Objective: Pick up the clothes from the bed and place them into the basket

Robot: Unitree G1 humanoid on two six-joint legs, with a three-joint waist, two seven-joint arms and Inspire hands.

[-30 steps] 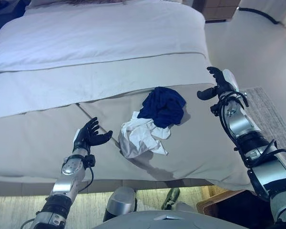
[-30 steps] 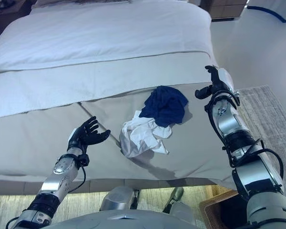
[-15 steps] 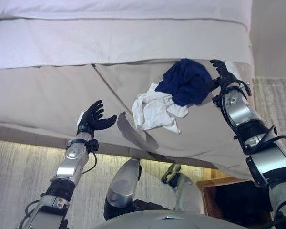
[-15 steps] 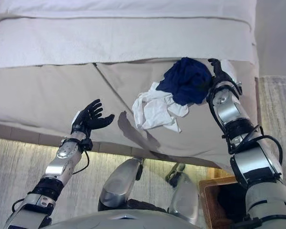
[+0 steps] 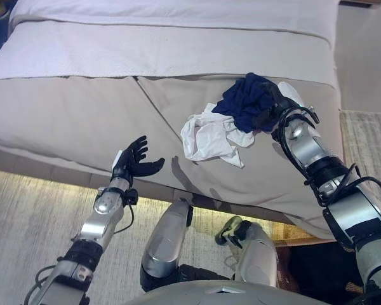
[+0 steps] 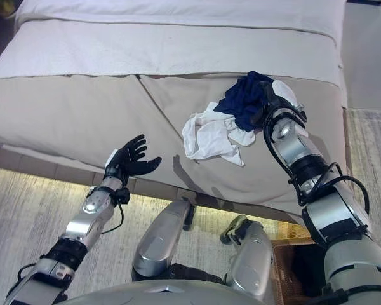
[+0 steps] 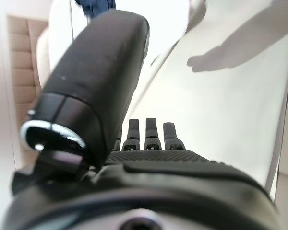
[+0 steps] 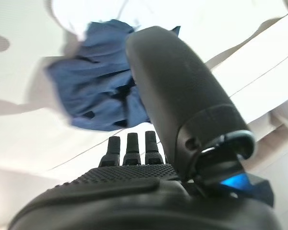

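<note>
1. Where the tan cover of the bed meets its right corner, a crumpled navy garment lies on top, touching a crumpled white garment just beside it on the side nearer the robot.
2. Both pieces of clothing rest on the bed; neither is lifted.
3. The right hand sits at the right edge of the navy garment, its palm above the cloth.
4. Its own wrist view shows the fingers straight and side by side with the thumb standing out, the blue cloth lying past them, so the hand is spread and grips nothing.
5. The left hand hangs in the air off the near edge of the bed, well apart from the clothes, palm facing inward, fingers splayed and holding nothing.
6. Its wrist view shows the same straight fingers with the pale bedding beyond them.
7. A white sheet covers the far part of the bed.
8. Pale wood-look floor shows below the bed's near edge, and a grey rug lies to the right.
9. A dark opening with a brown rim shows at the lower right, but I cannot tell what it is.
</note>
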